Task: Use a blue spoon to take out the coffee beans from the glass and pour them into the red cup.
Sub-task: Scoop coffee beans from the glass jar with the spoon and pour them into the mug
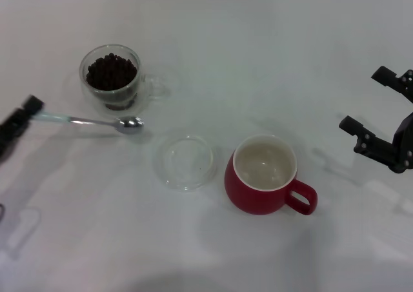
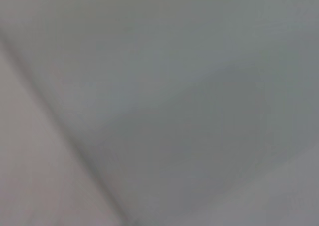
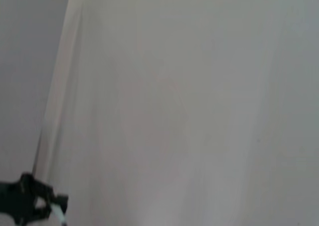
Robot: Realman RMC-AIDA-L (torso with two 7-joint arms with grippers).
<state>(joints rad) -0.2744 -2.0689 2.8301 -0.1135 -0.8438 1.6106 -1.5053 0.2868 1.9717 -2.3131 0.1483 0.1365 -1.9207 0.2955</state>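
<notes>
The glass (image 1: 111,78) stands at the back left, filled with coffee beans (image 1: 111,71). The blue spoon (image 1: 97,122) is held up nearly level just in front of it, its empty shiny bowl pointing right. My left gripper (image 1: 28,109) is at the left edge, shut on the end of the pale handle. It also shows far off in the right wrist view (image 3: 30,204). The red cup (image 1: 261,176) stands right of centre, empty, with its handle to the front right. My right gripper (image 1: 368,100) is open and empty at the right edge, well apart from the cup.
A flat clear round dish (image 1: 185,162) lies between the spoon's bowl and the red cup. The white table (image 1: 258,60) fills the view. The left wrist view shows only a blurred grey surface.
</notes>
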